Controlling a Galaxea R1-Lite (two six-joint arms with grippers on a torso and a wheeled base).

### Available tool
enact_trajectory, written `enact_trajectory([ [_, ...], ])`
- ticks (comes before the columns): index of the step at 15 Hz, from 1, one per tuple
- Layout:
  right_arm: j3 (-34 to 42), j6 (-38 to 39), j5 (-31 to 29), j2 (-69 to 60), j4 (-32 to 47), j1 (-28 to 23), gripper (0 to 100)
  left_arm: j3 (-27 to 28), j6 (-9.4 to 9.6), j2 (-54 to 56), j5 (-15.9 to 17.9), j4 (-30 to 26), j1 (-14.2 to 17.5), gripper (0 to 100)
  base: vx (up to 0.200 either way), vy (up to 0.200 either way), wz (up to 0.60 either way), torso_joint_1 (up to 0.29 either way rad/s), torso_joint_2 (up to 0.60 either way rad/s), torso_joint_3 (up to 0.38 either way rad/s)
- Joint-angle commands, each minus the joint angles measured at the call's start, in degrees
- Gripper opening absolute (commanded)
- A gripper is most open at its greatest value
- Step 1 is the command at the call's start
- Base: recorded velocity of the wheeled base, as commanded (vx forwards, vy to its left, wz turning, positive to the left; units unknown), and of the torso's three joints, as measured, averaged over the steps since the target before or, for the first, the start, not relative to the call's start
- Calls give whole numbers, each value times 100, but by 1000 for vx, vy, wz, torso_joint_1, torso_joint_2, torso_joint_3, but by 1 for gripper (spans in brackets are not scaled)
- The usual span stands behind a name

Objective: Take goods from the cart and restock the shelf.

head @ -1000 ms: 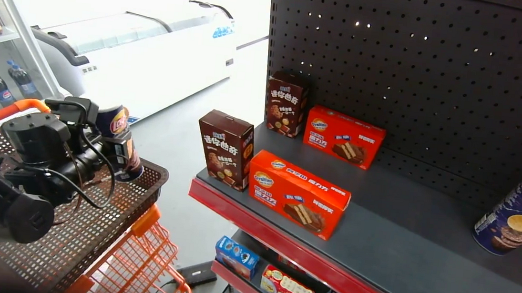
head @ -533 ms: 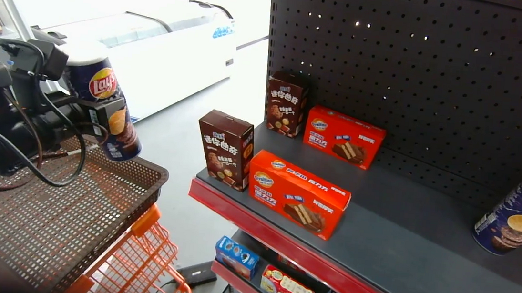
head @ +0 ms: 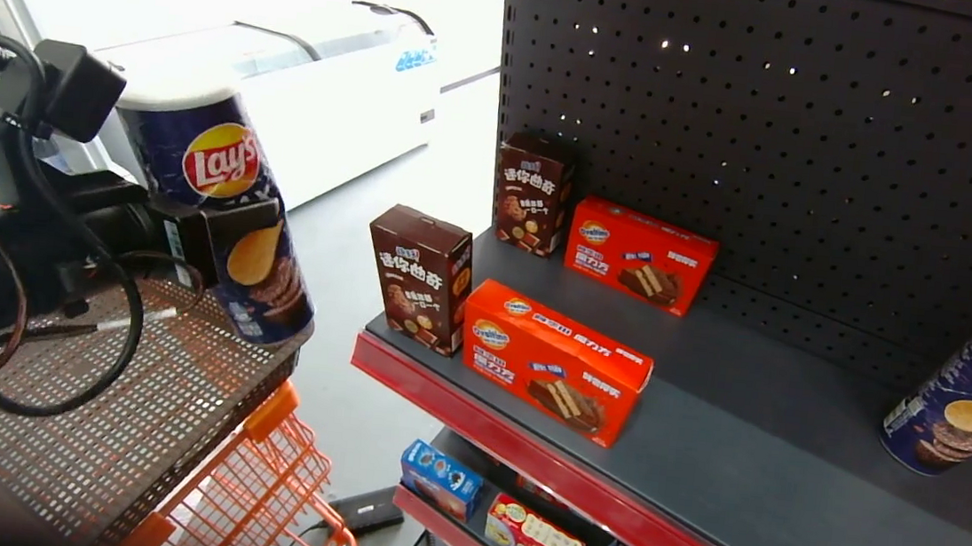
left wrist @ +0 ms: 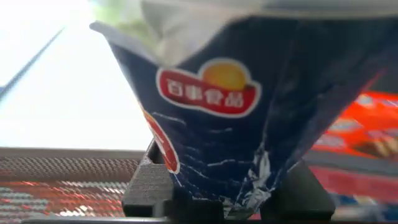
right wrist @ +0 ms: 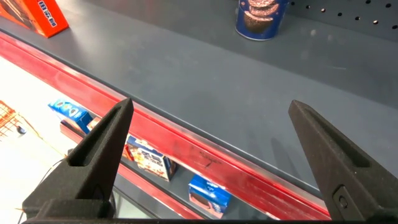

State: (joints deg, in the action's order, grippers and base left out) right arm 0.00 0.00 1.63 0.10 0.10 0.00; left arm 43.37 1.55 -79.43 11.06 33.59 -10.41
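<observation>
While the left gripper [head: 231, 239] is clamped around a blue chips can [head: 211, 162], the can hangs slightly tilted just off the left end of the shelf [head: 746, 441], above the cart's brown mesh basket [head: 126, 399]. The right gripper [right wrist: 217, 155] hovers over the shelf's red front edge, jaws wide apart and holding nothing. On the shelf, a second chips can [head: 969, 391] stands at the right end, near the pegboard back. Orange boxes [head: 552, 373] and brown boxes [head: 419, 275] sit at the left end.
</observation>
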Motion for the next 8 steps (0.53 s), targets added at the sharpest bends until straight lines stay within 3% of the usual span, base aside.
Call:
enact_trajectory([
  [1, 0, 0, 4, 8, -1, 0, 100, -31, -58, 666, 142, -511, -471, 0, 0, 0, 0, 0, 0, 0],
  [2, 0, 0, 4, 8, -1, 0, 100, -4, -58, 947, 740, -1091, -532, 0, 0, 0, 0, 0, 0, 0],
  [3, 0, 0, 4, 8, -1, 0, 100, -22, -58, 1105, 1109, -1346, -506, 0, 0, 0, 0, 0, 0, 0],
  [6, 0, 0, 4, 8, -1, 0, 100, -110, -14, 1123, 1241, -1346, -523, 0, 0, 0, 0, 0, 0, 0],
  [8, 0, 0, 12, 8, -1, 0, 100, -224, 56, 1079, 1346, -1029, -690, 0, 0, 0, 0, 0, 0, 0],
])
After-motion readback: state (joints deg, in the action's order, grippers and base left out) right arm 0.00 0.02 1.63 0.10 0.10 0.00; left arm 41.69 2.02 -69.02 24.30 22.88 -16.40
